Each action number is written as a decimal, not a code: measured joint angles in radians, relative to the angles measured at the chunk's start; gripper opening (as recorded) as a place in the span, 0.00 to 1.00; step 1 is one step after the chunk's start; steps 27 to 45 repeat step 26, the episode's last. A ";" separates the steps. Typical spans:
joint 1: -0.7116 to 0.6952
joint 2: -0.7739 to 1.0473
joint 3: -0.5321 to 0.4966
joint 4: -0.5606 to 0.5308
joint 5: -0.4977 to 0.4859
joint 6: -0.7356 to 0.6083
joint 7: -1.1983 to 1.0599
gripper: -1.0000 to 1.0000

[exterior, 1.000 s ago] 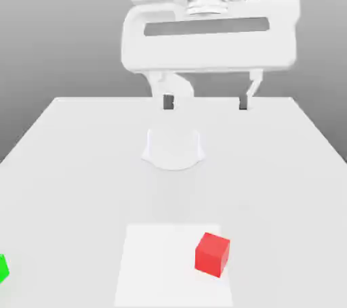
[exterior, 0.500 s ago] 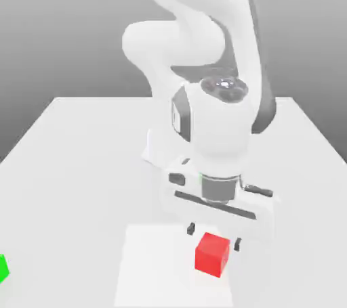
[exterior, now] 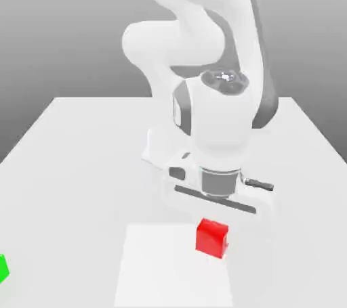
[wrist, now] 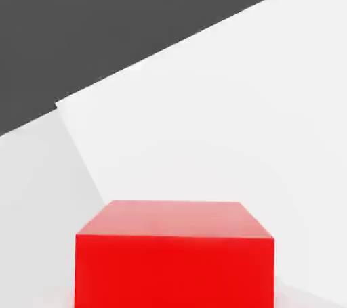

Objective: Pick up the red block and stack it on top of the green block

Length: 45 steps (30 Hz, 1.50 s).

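1. A white robot arm (exterior: 203,63) bends down over a white table (exterior: 81,164)
2. Its gripper (exterior: 214,222) sits right above the red block (exterior: 212,237) – the claw is closed, apparently clamped on the block
3. The red block is held up above a paler square patch (exterior: 156,266)
4. The green block (exterior: 3,268) is well apart – at the exterior view's left edge

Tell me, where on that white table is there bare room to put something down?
Bare table stretches between the green block at the exterior view's left edge and the arm. The far right side is bare too. It is crowded around the red block, under the pincer.
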 joint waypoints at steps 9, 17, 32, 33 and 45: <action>-0.207 0.100 -0.237 0.234 0.089 -0.136 0.201 0.00; -0.366 0.313 -0.335 0.404 0.205 -0.104 0.286 1.00; -0.355 0.229 -0.364 0.406 0.166 -0.191 0.321 1.00; -0.355 0.229 -0.364 0.406 0.166 -0.191 0.321 1.00; -0.355 0.229 -0.364 0.406 0.166 -0.191 0.321 1.00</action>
